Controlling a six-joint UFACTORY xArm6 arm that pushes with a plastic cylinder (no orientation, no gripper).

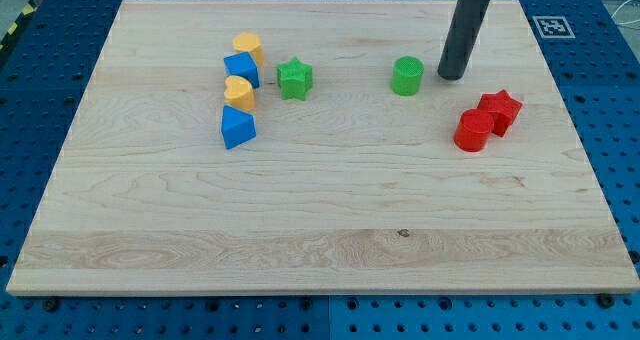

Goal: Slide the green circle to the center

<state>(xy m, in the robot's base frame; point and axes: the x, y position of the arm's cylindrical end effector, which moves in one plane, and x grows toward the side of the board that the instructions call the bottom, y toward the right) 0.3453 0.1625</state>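
The green circle (pixel 407 76) is a short green cylinder on the wooden board (pixel 320 220), right of the middle and towards the view's top. My tip (pixel 450 76) stands just to the right of it, a small gap apart. The dark rod rises from the tip to the view's top edge.
A green star (pixel 294 78) lies left of the circle. Further left are a yellow block (pixel 248 48), a blue block (pixel 242 69), a yellow heart (pixel 239 92) and a blue block (pixel 237 127). A red circle (pixel 472 131) and a red star (pixel 499 110) touch at the right.
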